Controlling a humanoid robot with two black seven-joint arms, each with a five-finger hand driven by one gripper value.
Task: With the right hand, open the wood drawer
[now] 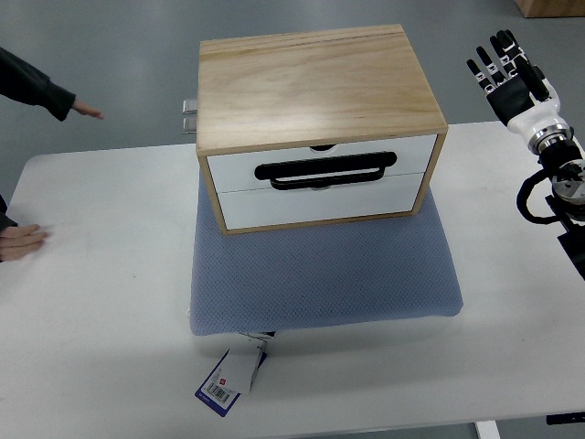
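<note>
A wooden drawer box (311, 87) with two white drawer fronts stands on a blue-grey cushion (324, 274) in the middle of the white table (101, 302). A black handle (324, 171) lies across the seam between the two fronts. Both drawers look shut. My right hand (507, 78) is raised at the far right, beyond the table's back edge, fingers spread and holding nothing. It is well to the right of the box and apart from it. The left arm is out of view.
A person's sleeve and hand (55, 96) reach in at the upper left, and another hand (20, 241) rests on the table's left edge. A price tag (228, 380) hangs from the cushion's front. A metal fitting (189, 116) sticks out behind the box's left side.
</note>
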